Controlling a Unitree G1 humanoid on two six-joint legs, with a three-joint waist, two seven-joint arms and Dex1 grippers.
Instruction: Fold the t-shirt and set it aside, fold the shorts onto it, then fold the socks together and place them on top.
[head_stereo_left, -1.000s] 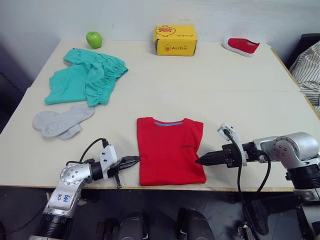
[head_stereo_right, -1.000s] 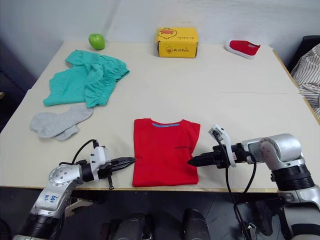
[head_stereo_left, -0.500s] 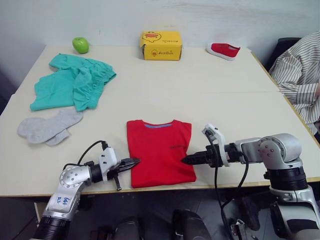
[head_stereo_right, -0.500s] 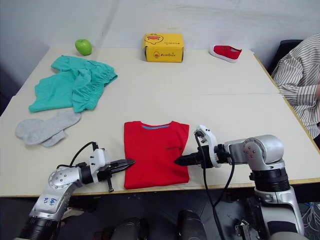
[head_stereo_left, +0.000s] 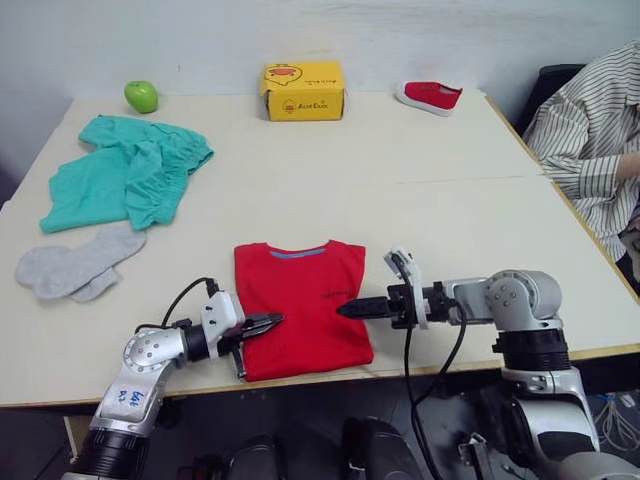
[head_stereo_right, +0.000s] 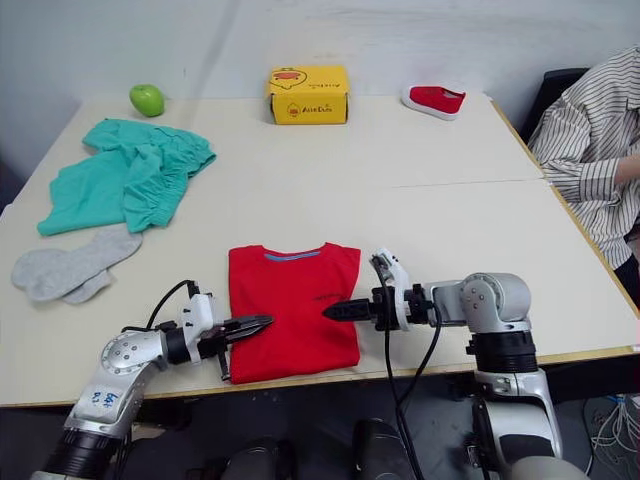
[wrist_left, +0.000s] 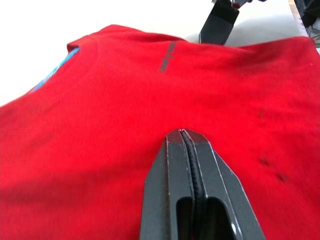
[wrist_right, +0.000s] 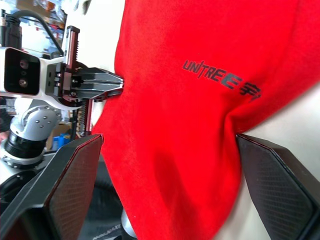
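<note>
Two grippers flank the folded t-shirt (head_stereo_left: 300, 305); left gripper (head_stereo_left: 268, 322) pinched closed, tips over its left edge; right gripper (head_stereo_left: 347, 309) spread wide, straddling the right edge; soft, limp, light cloth likely sags, so hold both side edges.

On the pale table (head_stereo_left: 420, 190): one bright red cloth t-shirt (head_stereo_left: 298, 305), one pair of teal-green cloth shorts (head_stereo_left: 125, 180), two light grey ankle socks (head_stereo_left: 72, 265), one green apple (head_stereo_left: 141, 96), one yellow cardboard box (head_stereo_left: 303, 90), one small red shoe with white sole (head_stereo_left: 430, 96).
</note>
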